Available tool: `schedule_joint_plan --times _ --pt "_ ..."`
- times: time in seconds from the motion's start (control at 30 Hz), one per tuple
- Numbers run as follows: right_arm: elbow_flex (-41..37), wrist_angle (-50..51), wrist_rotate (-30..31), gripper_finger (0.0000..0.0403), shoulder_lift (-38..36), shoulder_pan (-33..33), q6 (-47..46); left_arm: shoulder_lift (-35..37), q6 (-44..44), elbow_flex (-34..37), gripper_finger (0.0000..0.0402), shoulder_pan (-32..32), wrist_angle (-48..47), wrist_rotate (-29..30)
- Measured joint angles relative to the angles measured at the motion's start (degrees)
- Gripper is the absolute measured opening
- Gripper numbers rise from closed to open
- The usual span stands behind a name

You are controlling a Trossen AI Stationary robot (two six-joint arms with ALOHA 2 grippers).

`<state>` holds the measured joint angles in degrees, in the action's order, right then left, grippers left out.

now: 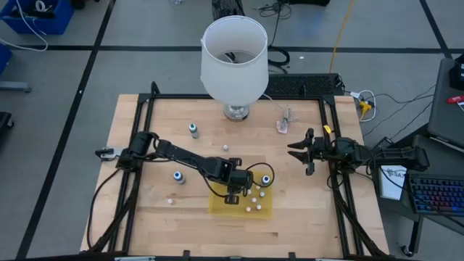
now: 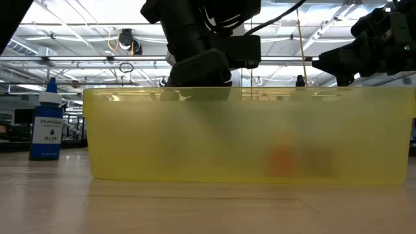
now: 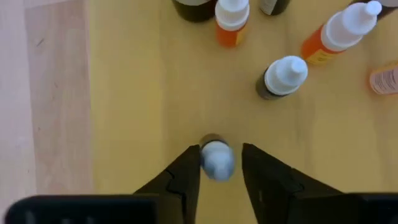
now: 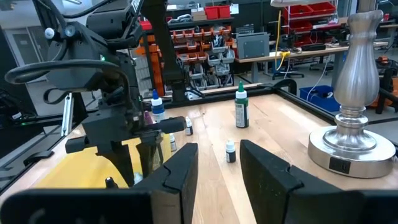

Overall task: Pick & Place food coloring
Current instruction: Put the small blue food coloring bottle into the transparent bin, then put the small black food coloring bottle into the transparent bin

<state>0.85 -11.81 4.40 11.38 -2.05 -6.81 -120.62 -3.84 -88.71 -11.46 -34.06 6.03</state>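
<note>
The food coloring bottle point(image 3: 216, 159) was seen upright in the yellow tray point(image 1: 218, 205), between the left end effector's point(image 3: 219, 163) parted fingers — release appeared underway — so a straight lift clear was judged next.

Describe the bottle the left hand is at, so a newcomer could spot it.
Find the yellow tray near the table's middle. Over it, the left hand straddles one upright bottle. It alone sits between the dark fingers; its white-capped neighbours, including an orange bottle, stand clear.

Overhead, table-level, two wrist views.
</note>
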Motion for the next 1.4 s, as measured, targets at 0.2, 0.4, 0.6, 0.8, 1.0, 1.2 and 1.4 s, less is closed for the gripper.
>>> schedule_joint_plan --times 0.2,0.4,0.6,0.8,1.0,1.2,1.4 --pt "0.00 -0.04 0.00 0.0112 0.01 0.00 -0.01 0.00 -0.04 0.00 0.0158 -0.02 0.06 -0.04" --pt "0.02 -0.11 0.00 0.0112 0.02 -0.02 0.00 0.56 0.99 -0.17 0.0173 0.09 1.29 0.01" --pt "0.02 -0.13 0.00 0.0112 0.00 -0.02 -0.01 1.40 4.44 -2.21 0.0168 0.15 -1.29 0.66" --pt "0.02 -0.15 0.00 0.0112 0.02 -0.02 -0.02 2.51 7.14 -7.65 0.0155 0.20 -9.17 6.50" --pt "0.02 -0.19 0.01 0.0112 0.01 -0.01 0.00 3.87 7.29 -12.50 0.0141 0.63 -16.88 14.60" --pt "0.00 -0.31 0.02 0.0112 0.10 0.00 -0.02 4.73 -2.93 -12.71 0.0161 5.95 -28.47 18.73" --pt "0.02 -0.20 0.00 0.0112 0.17 -0.02 0.00 4.36 -10.85 -10.84 0.0213 13.28 -31.66 13.44"
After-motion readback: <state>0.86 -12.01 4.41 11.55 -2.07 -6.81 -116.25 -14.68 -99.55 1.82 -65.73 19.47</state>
